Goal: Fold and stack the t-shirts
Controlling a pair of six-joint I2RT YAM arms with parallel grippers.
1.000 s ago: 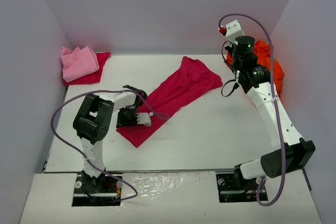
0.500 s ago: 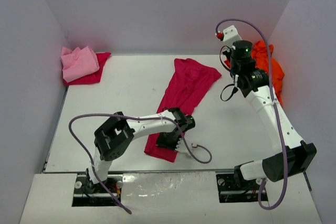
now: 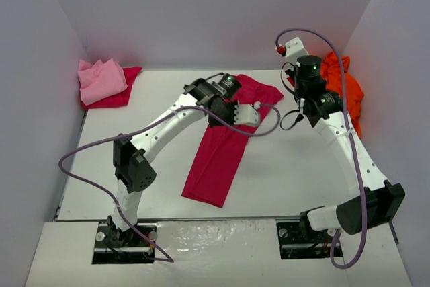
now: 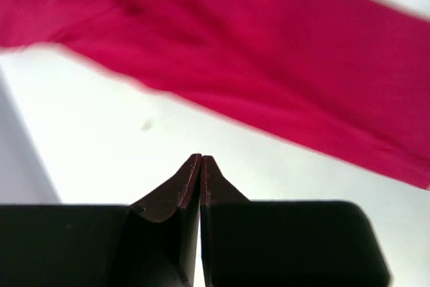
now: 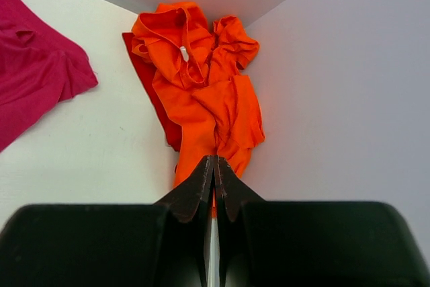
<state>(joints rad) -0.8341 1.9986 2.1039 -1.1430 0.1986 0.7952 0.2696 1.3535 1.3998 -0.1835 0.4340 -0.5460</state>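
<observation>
A crimson t-shirt (image 3: 225, 142) lies as a long narrow strip down the middle of the table (image 3: 134, 119). My left gripper (image 3: 250, 115) (image 4: 201, 157) hovers over its far end, shut with nothing between the fingers. The strip (image 4: 269, 52) looks blurred in the left wrist view. An orange t-shirt (image 3: 342, 82) (image 5: 201, 78) lies crumpled in the far right corner. My right gripper (image 5: 215, 159) is shut just short of its near end, holding nothing that I can see. A light pink t-shirt (image 3: 101, 78) rests on another crimson one (image 3: 124, 92) in the far left corner.
Grey walls (image 3: 201, 18) close in the table at the back and both sides. The right wall (image 5: 349, 85) stands close beside the orange shirt. Cables (image 3: 94, 152) loop off both arms.
My left arm has swung from the shirt's near left end up to its far end. The crimson shirt has turned from a diagonal into a straighter strip. The right arm barely moved.
</observation>
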